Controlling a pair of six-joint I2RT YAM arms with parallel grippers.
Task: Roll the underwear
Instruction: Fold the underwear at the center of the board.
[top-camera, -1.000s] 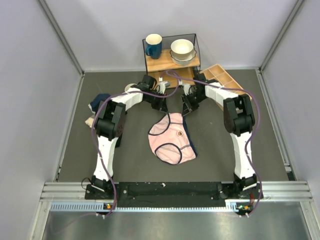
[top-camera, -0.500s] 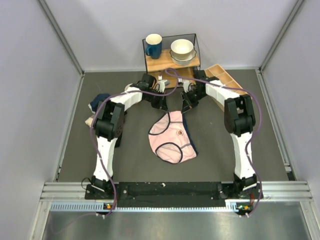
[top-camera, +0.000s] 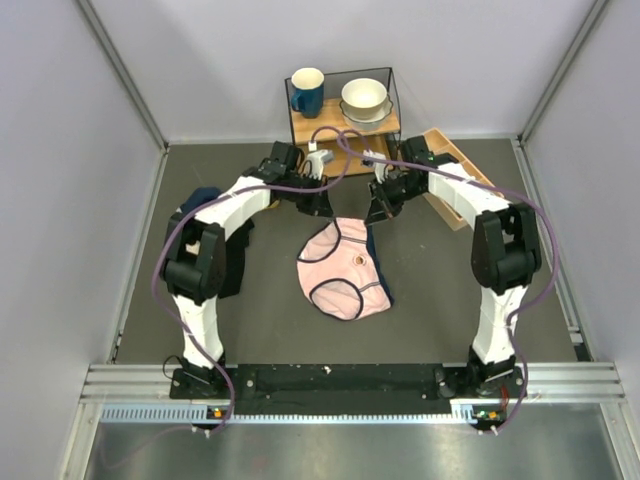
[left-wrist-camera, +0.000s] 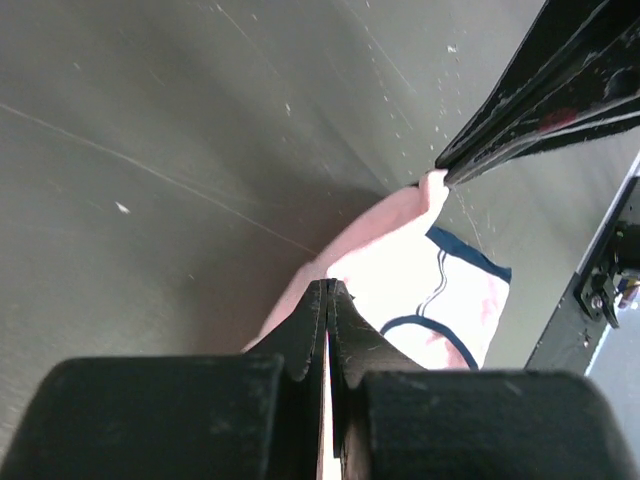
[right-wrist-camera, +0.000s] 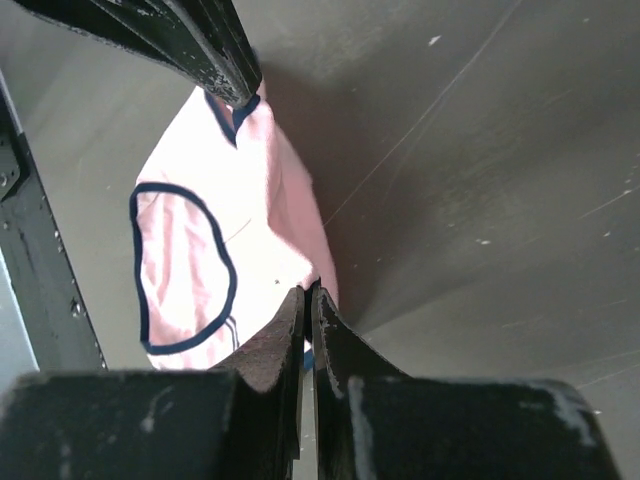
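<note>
The light-pink underwear (top-camera: 342, 268) with navy edging hangs from its far edge, and its lower part rests on the dark table. My left gripper (top-camera: 324, 208) is shut on the far left corner. My right gripper (top-camera: 373, 213) is shut on the far right corner. In the left wrist view the shut tips (left-wrist-camera: 328, 287) pinch pink fabric (left-wrist-camera: 440, 290), and the right gripper's fingers (left-wrist-camera: 540, 105) hold the other corner. In the right wrist view the shut tips (right-wrist-camera: 308, 290) pinch the underwear (right-wrist-camera: 230, 220), with the left fingers (right-wrist-camera: 190, 40) at the top.
A wooden shelf (top-camera: 345, 128) at the back holds a blue mug (top-camera: 307, 91) and stacked bowls (top-camera: 364, 101). A wooden divided tray (top-camera: 452, 160) lies at the back right. A dark garment (top-camera: 200, 200) lies at the left.
Both grippers have risen and moved a little toward the back with the far edge of the underwear. The fabric is pulled up and its spread part looks shorter.
</note>
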